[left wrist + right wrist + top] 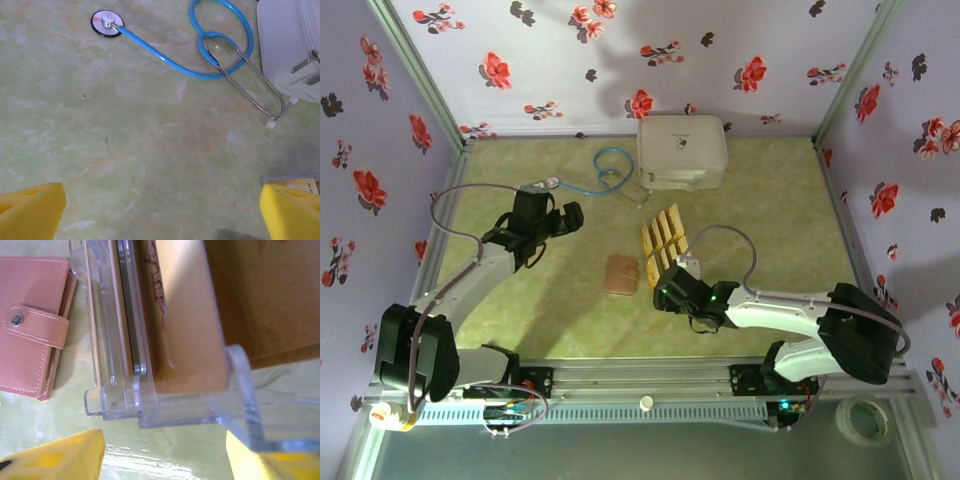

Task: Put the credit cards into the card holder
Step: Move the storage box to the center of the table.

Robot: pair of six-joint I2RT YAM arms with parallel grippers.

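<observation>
The credit cards [663, 238] are golden-yellow and stand in rows in a clear tiered stand [175, 412] at mid-table. In the right wrist view the cards [185, 330] are close, upright in the stand's slots. The card holder [620, 274], a reddish-brown wallet, lies flat just left of the stand. It [30, 340] is closed, with its snap strap fastened. My right gripper [665, 285] hovers at the stand's near end, open, and nothing lies between the yellow fingers of the gripper [165, 455]. My left gripper [555, 222] is far to the left, wide open [162, 215] over bare table.
A big white rounded case [682, 150] sits at the back, with a blue stethoscope [610, 170] to its left. Both are ahead of the left gripper: the stethoscope [220, 50] and the case [290, 45]. Flowered walls close three sides. A tape roll [865, 418] lies off the table's front right.
</observation>
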